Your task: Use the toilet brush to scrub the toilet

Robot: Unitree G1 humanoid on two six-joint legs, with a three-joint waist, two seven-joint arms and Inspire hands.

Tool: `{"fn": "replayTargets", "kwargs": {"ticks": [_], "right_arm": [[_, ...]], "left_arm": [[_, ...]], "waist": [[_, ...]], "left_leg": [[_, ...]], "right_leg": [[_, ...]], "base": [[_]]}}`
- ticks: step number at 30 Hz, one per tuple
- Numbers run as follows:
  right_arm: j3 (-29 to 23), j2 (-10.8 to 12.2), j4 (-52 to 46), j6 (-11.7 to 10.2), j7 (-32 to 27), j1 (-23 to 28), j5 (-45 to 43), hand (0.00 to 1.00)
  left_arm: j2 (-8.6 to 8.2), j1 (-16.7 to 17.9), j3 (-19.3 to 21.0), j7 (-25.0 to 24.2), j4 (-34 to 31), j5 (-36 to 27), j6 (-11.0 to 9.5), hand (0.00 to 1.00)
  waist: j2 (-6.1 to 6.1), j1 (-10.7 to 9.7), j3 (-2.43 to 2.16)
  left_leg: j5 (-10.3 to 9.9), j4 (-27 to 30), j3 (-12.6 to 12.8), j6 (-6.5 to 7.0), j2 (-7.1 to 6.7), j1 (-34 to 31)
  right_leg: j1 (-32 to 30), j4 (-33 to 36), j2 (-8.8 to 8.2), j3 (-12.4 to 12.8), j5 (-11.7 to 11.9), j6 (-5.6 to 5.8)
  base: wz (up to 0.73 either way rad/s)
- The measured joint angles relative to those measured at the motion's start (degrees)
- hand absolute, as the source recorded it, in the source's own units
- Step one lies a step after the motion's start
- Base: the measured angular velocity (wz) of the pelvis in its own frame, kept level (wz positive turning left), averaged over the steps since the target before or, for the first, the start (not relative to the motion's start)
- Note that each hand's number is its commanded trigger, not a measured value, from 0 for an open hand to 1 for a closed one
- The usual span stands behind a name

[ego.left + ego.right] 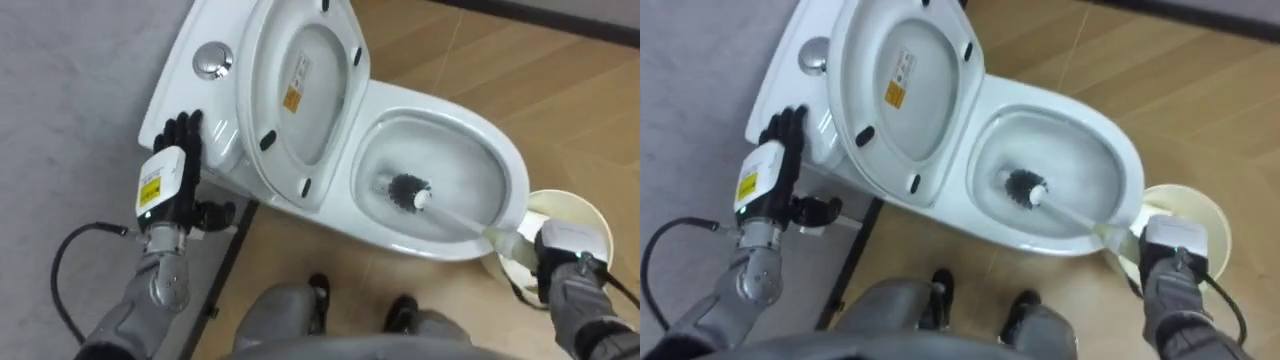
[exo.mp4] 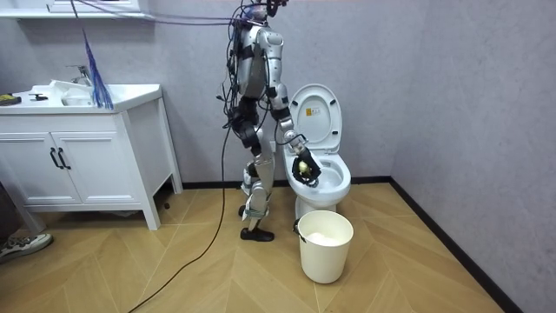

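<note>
A white toilet [image 1: 400, 98] stands with its lid and seat [image 1: 300, 90] raised against the tank. The toilet brush's black head [image 1: 403, 190] is down inside the bowl, and its white handle slants out over the front rim to the lower right. My right hand [image 1: 562, 262] is shut on the end of that handle, just outside the bowl. My left hand [image 1: 172, 165] is open, with its straight fingers resting against the side of the tank. In the room view I stand upright beside the toilet [image 2: 323, 178], on the room view's left of it.
A white bucket [image 1: 570, 212] stands on the wooden floor right by the bowl's front, under my right hand. A chrome flush button [image 1: 211, 60] sits on the tank top. A white sink cabinet [image 2: 82, 156] stands against the wall farther off.
</note>
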Motion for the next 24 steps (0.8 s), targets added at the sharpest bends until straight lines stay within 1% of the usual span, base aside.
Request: {"fn": "replayTargets", "kwargs": {"ticks": [1,2,3,4,5,6,7,8,9,10,11,13,14,15,17,18,19,20,21,23,24], "right_arm": [[-1.29,0.45,-1.15,-0.23,0.40,1.74,-0.84,1.00],[-1.87,0.56,-1.97,-0.21,0.64,2.71,-1.41,1.00],[-2.33,0.88,-2.96,-0.16,0.96,4.58,-1.99,1.00],[-2.90,1.55,-3.74,-0.16,1.36,5.94,-1.98,1.00],[-3.37,1.94,-4.25,-0.17,1.45,6.54,-1.87,1.00],[-4.52,2.67,-4.83,-0.65,1.40,7.63,-1.66,1.00],[-5.35,3.48,-5.08,-0.91,1.39,8.64,-1.43,1.00],[-5.86,3.86,-5.06,-1.01,1.41,9.18,-1.40,1.00],[-6.48,4.52,-5.03,-1.25,1.46,10.10,-1.23,1.00],[-6.82,4.86,-5.03,-1.52,1.50,10.77,-0.89,1.00],[-6.85,4.96,-5.06,-1.79,1.50,11.06,-0.51,1.00],[-8.05,5.20,-5.21,-3.16,1.54,11.77,0.89,1.00],[-8.45,5.24,-5.64,-3.24,1.54,12.10,1.23,1.00],[-9.14,5.33,-6.84,-3.35,1.51,12.87,1.50,1.00],[-10.83,5.43,-8.86,-4.26,1.41,13.68,1.59,1.00],[-11.36,5.43,-9.90,-4.77,1.21,14.35,1.81,1.00],[-11.90,5.47,-10.60,-5.25,0.88,14.63,1.72,1.00],[-12.19,5.49,-10.63,-5.46,0.57,14.59,1.75,1.00],[-13.17,5.54,-10.63,-5.93,-0.04,14.72,1.78,1.00],[-14.05,5.74,-10.63,-6.59,-1.30,14.83,2.06,1.00],[-14.41,5.87,-10.60,-6.86,-2.11,14.89,2.71,1.00]], "left_arm": [[-0.61,1.80,1.48,-0.57,1.32,0.01,0.35,0.00],[-1.05,2.58,2.27,-0.87,1.83,0.13,0.62,0.00],[-1.92,4.04,3.46,-1.96,2.92,0.15,1.99,0.00],[-2.60,5.02,4.60,-3.70,4.43,0.04,3.83,0.00],[-3.03,5.54,5.21,-4.51,5.71,-0.35,4.70,0.00],[-3.98,7.01,6.30,-5.95,7.90,-0.50,6.21,0.00],[-4.90,8.42,7.79,-7.06,8.95,-0.50,7.09,0.00],[-5.30,9.16,8.41,-7.58,9.39,-0.48,7.40,0.00],[-6.11,10.52,9.97,-8.57,9.78,-0.51,7.96,0.00],[-6.30,11.42,10.48,-9.03,9.97,-0.64,8.04,0.00],[-6.36,11.72,10.73,-9.28,9.97,-1.07,8.03,0.00],[-7.11,11.90,12.54,-10.33,9.99,-2.50,8.01,0.00],[-7.39,11.81,13.04,-10.35,10.00,-2.68,8.01,0.00],[-8.11,11.62,14.33,-10.34,10.00,-2.65,8.01,0.00],[-8.44,11.12,15.05,-10.34,10.68,-2.65,7.98,0.00],[-8.68,10.58,15.82,-10.32,10.74,-2.71,7.94,0.00],[-8.74,9.87,16.38,-10.30,11.00,-3.18,7.85,0.00],[-8.72,9.46,16.56,-10.28,11.33,-3.91,7.78,0.00],[-8.71,8.67,16.65,-10.27,12.21,-5.07,7.79,0.00],[-8.73,8.23,16.74,-10.28,13.11,-6.52,7.78,0.00],[-8.78,8.01,16.73,-10.28,13.72,-7.95,7.71,0.00]], "waist": [[-0.29,-0.20,-0.16],[-0.30,-0.32,-0.18],[-0.31,-0.57,-0.17],[-0.44,-0.73,-0.18],[-0.54,-0.99,-0.13],[-0.67,-1.69,-0.06],[-1.02,-2.00,0.08],[-1.20,-2.08,0.22],[-1.53,-2.06,0.45],[-1.75,-2.07,0.62],[-1.82,-2.08,0.67],[-1.87,-2.12,0.83],[-1.84,-2.19,0.83],[-1.80,-2.82,0.80],[-1.78,-3.47,0.80],[-1.83,-3.68,0.72],[-1.87,-3.95,0.74],[-1.87,-4.24,0.71],[-1.76,-4.98,0.71],[-1.69,-5.20,0.63],[-1.75,-5.59,0.64]], "left_leg": [[-0.03,-0.26,-0.12,-0.05,0.01,1.65],[-0.11,-0.44,-0.14,-0.18,0.03,2.52],[-0.31,-0.82,-0.18,-0.48,0.11,4.34],[-0.47,-1.34,-0.35,-0.72,0.12,5.72],[-0.57,-1.61,-0.39,-0.87,0.13,6.28],[-0.80,-1.81,-0.38,-1.18,0.17,7.08],[-0.96,-1.90,-0.41,-1.42,0.14,7.84],[-1.07,-1.94,-0.43,-1.58,0.14,8.27],[-1.23,-1.99,-0.43,-1.63,0.08,8.87],[-1.50,-2.00,-0.51,-1.62,0.03,9.31],[-1.59,-2.01,-0.74,-1.57,-0.02,9.52],[-1.68,-2.96,-1.42,-1.50,-0.22,11.16],[-1.68,-3.51,-1.55,-1.50,-0.26,11.77],[-1.68,-4.38,-1.53,-1.51,-0.32,12.70],[-1.68,-5.76,-1.25,-1.51,-0.33,14.12],[-1.68,-6.41,-0.61,-1.51,-0.28,14.89],[-1.68,-6.80,-0.27,-1.51,-0.24,15.44],[-1.68,-6.97,-0.19,-1.51,-0.22,15.65],[-1.68,-7.60,0.05,-1.51,-0.22,16.46],[-1.68,-8.41,0.81,-1.51,-0.11,17.68],[-1.68,-8.75,1.71,-1.51,-0.04,18.35]], "right_leg": [[1.97,-0.81,0.13,-0.12,-0.03,0.05],[3.05,-1.44,0.24,-0.32,-0.05,0.11],[5.35,-2.55,0.52,-0.57,-0.05,0.32],[6.75,-3.42,0.86,-0.49,-0.15,0.55],[7.46,-3.59,0.90,-0.65,-0.27,0.71],[8.50,-4.32,1.05,-1.11,-0.36,0.85],[9.50,-4.71,1.01,-1.46,-0.45,1.00],[10.10,-5.07,1.05,-1.63,-0.44,1.05],[11.10,-5.51,1.04,-2.03,-0.50,1.21],[11.82,-5.82,1.07,-2.31,-0.59,1.37],[12.21,-6.08,1.14,-2.35,-0.61,1.43],[13.64,-6.84,1.21,-2.20,-0.49,1.69],[13.98,-7.04,1.21,-2.12,-0.46,1.74],[14.50,-7.21,1.24,-2.01,-0.49,1.87],[15.21,-7.33,1.28,-1.85,-0.53,1.93],[15.45,-7.39,1.38,-1.30,-0.58,2.00],[15.59,-7.49,1.54,-0.52,-0.57,2.01],[15.65,-7.51,1.58,-0.30,-0.56,2.02],[16.04,-7.64,1.66,0.05,-0.53,2.07],[16.32,-7.72,1.84,1.31,-0.52,2.09],[16.47,-7.75,1.99,2.16,-0.48,2.11]], "base": [[-0.10],[0.08],[0.14],[0.16],[0.20],[0.19],[0.17],[0.15],[0.18],[0.18],[0.12],[-0.02],[-0.08],[-0.08],[-0.11],[-0.22],[-0.24],[-0.20],[-0.23],[-0.34],[-0.34]]}}
